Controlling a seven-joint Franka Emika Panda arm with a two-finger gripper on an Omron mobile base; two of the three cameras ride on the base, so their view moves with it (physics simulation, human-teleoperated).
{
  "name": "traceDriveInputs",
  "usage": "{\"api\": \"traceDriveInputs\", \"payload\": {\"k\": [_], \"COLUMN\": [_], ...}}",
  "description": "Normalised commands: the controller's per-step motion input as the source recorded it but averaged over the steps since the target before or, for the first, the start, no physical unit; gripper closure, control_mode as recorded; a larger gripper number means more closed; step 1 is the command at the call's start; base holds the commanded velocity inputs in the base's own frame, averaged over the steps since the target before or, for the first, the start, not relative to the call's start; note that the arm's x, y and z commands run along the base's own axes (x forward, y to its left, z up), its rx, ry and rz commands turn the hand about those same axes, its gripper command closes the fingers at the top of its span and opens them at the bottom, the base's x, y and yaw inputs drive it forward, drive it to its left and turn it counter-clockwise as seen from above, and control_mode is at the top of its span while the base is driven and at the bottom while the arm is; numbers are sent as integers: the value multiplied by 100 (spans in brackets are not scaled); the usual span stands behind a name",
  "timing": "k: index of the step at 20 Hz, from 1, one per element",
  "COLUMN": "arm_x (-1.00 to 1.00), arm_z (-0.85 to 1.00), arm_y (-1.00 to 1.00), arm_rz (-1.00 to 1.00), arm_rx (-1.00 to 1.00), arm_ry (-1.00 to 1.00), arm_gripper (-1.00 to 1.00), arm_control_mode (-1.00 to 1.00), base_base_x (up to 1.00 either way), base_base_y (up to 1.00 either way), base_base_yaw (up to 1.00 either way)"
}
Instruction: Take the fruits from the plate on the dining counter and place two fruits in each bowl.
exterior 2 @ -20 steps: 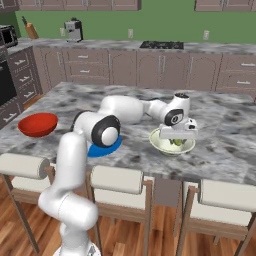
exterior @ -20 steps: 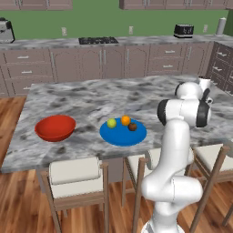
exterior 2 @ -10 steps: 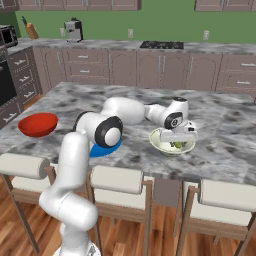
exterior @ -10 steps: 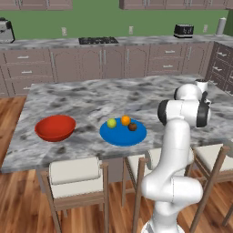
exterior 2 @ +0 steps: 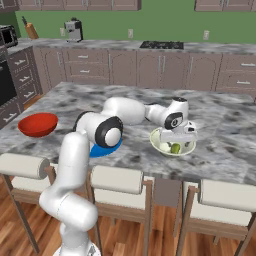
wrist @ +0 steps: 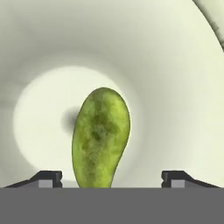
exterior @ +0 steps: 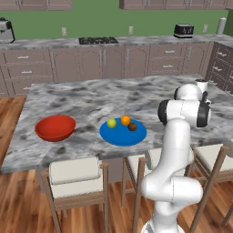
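Marbled island counter (exterior: 86, 102), stools at near edge — tool (wrist: 111, 178) spread open over elongated green fruit (wrist: 101, 138) inside cream bowl (exterior 2: 161, 147).

The gripper (wrist: 111, 177) stands spread inside the cream bowl (exterior 2: 161, 145), its wall curving up on every side. The elongated green fruit (wrist: 101, 138) lies between the fingertips (wrist: 46, 178), apart from both. Straight up out of the bowl is clear. Beyond the rim, the tabletop (exterior 2: 225, 130) on the gripper's far side lies bare.
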Motion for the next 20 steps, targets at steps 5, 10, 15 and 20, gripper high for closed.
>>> {"api": "traceDriveInputs", "payload": {"k": [5,10,15,20], "arm_x": [0,0,0,-4], "arm_z": [22,64,26,1], "arm_y": [16,94,100,100], "arm_rz": [0,-1,-2,0], "arm_rx": [1,3,10,4], "arm_ry": [0,-1,0,-7], "arm_gripper": [-100,-100,-100,-100], "arm_control_mode": [-100,-100,-100,-100], "base_base_x": [0,0,0,0], "base_base_y": [0,0,0,0], "base_base_yaw": [0,0,0,0]}}
